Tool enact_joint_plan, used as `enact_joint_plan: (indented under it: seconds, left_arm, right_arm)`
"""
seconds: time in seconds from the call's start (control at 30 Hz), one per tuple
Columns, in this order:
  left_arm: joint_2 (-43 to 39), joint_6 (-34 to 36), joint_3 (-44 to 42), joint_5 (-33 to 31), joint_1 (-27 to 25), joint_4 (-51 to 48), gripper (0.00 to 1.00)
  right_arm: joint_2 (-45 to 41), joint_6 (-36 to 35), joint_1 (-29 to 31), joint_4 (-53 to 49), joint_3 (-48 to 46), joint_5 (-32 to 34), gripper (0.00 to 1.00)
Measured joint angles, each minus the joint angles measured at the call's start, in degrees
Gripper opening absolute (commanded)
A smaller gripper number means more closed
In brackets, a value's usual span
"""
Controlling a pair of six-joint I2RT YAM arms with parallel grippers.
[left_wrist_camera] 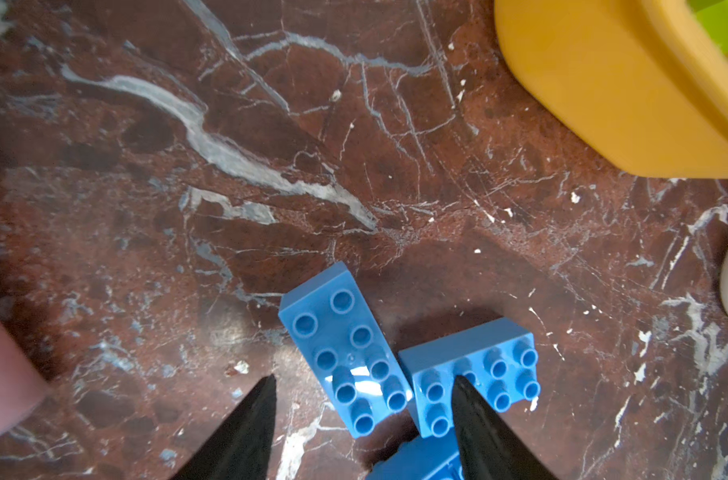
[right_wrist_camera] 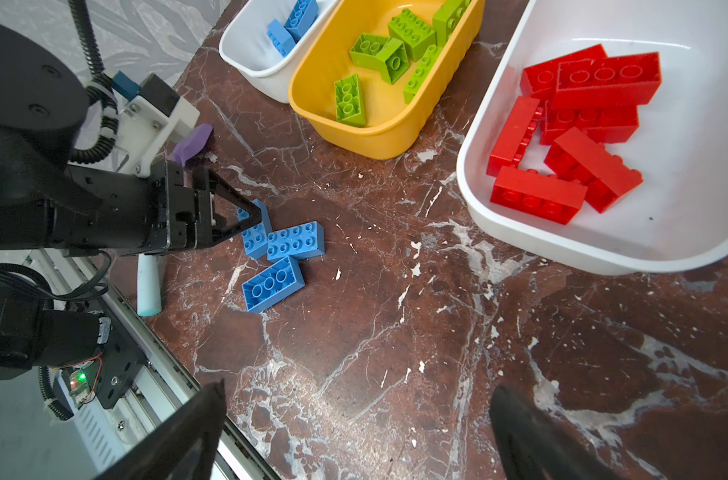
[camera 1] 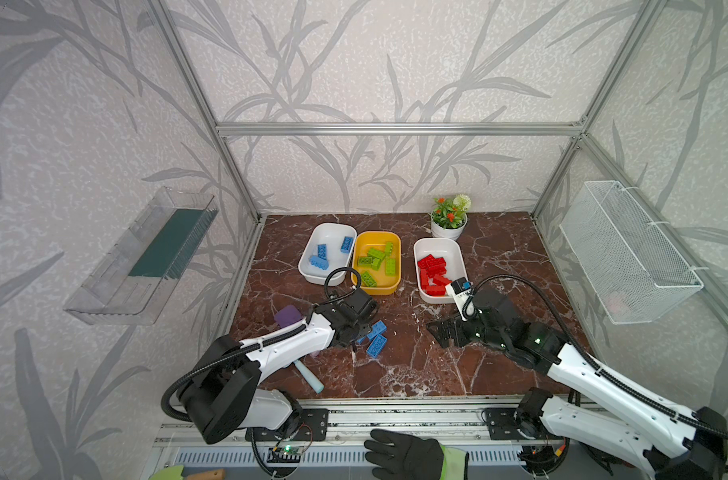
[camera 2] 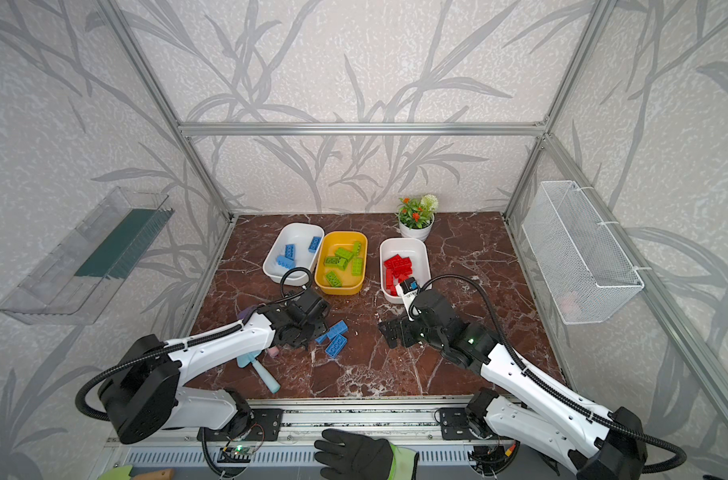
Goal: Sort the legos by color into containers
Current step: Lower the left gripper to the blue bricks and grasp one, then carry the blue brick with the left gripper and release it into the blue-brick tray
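Straddling a loose blue studded plastic brick (left_wrist_camera: 345, 345) on the red-brown marble tabletop (left_wrist_camera: 187, 208), the left gripper (left_wrist_camera: 364, 380) stands part-open, one fingertip (left_wrist_camera: 478, 424) over a neighbouring blue brick (left_wrist_camera: 499, 365): closing could jam or scatter both. Right gripper (right_wrist_camera: 358, 388) gapes wide, empty. Yellow plastic tub (left_wrist_camera: 603, 104) near; white plastic tub of blue bricks (camera 1: 335, 270) beyond, open tabletop between.

Left gripper (left_wrist_camera: 365, 377) points steeply down from an outstretched arm, jaws about half parted, apparently clasping nothing between them. Right gripper (right_wrist_camera: 358, 390) tilts downward ahead of its bent arm, jaws spread fully wide.
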Motion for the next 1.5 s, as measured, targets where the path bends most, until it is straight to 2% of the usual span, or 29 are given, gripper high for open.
enact_joint_plan:
  seconds: [0.37,0.47,0.7,0.77,0.87,1.03,1.13,1.33,1.5]
  left_arm:
    - [5.33,-1.81,-0.46,1.84,2.62,2.89,0.57]
    - [6.05,-1.05,0.04,1.84,2.99,2.99,0.51]
    - [7.52,2.01,1.68,0.63,3.06,0.31,0.28]
    - [7.52,3.08,2.27,-0.04,3.06,-1.09,0.28]
    - [7.50,4.44,3.76,-1.64,3.06,-3.85,0.20]
    - [7.37,8.26,10.40,-6.47,3.63,-9.79,0.16]
    - [7.28,11.26,15.56,-8.48,6.49,-11.74,0.16]
    - [7.96,16.70,24.48,-10.69,16.87,-11.89,0.17]
    - [15.67,20.59,35.69,-11.21,23.52,-11.08,0.17]
  right_arm:
    - [0.28,-0.09,0.00,0.04,-0.37,0.66,0.99]
    - [0.33,-0.26,-0.02,0.04,-0.37,1.01,0.99]
    - [0.57,-0.39,-0.02,0.15,-0.37,1.68,0.99]
    - [0.92,-0.50,-0.02,0.26,-0.37,1.86,0.99]
    - [1.46,-0.55,-0.02,0.50,-0.37,1.90,0.99]
    - [2.19,-0.74,-0.02,0.72,-0.37,1.92,0.99]
    - [2.25,-1.03,-0.02,0.72,-0.35,1.92,0.99]
    - [2.71,-1.38,-0.02,0.68,-0.11,1.88,0.99]
    - [4.22,-1.60,-0.02,0.70,0.66,1.88,0.99]
